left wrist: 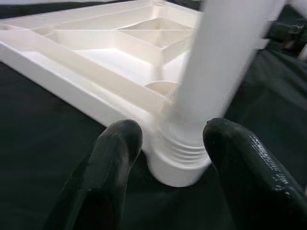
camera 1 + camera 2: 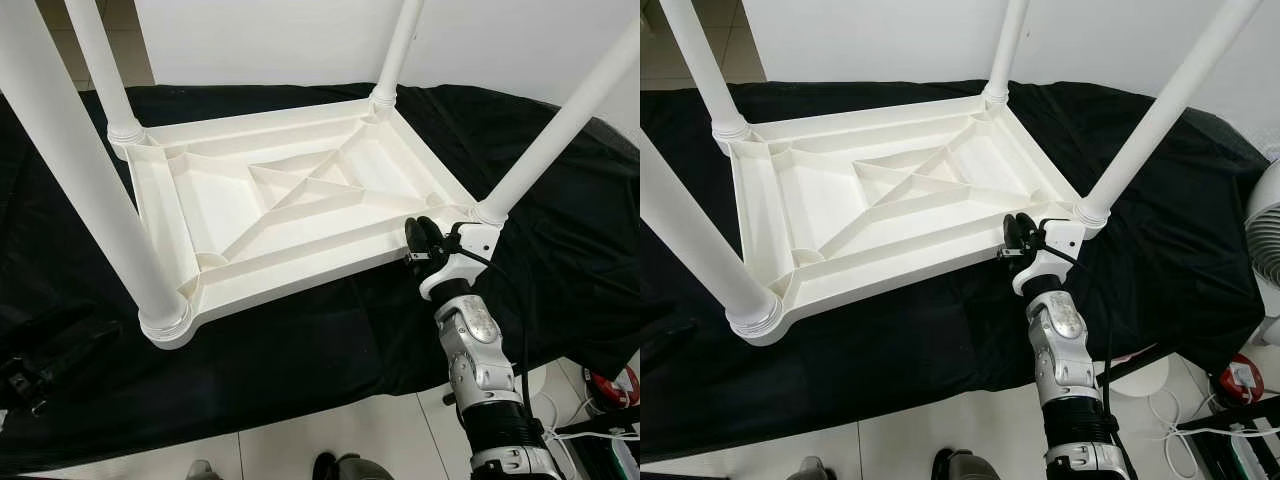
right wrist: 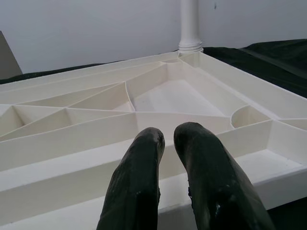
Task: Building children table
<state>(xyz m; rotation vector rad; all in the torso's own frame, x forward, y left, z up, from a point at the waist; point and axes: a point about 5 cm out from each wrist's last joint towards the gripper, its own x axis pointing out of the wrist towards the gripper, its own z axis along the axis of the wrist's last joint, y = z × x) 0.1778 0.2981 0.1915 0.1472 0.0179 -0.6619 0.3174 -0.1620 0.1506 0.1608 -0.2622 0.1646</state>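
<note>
Left eye view: the white tabletop (image 2: 290,215) lies upside down on a black cloth (image 2: 300,350), four legs (image 2: 560,130) standing in its corners. The right gripper (image 2: 418,243), fingers almost together, rests on the near rim beside one leg. The left gripper (image 1: 172,158) is short of a leg's base (image 1: 184,153), fingers apart — seating seems the step; next, probably clamp and twist.

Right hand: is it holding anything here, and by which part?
The right hand holds nothing; its fingers are almost together at the upturned table top's near rim, beside a leg. The left hand is short of another leg's base, open.
</note>
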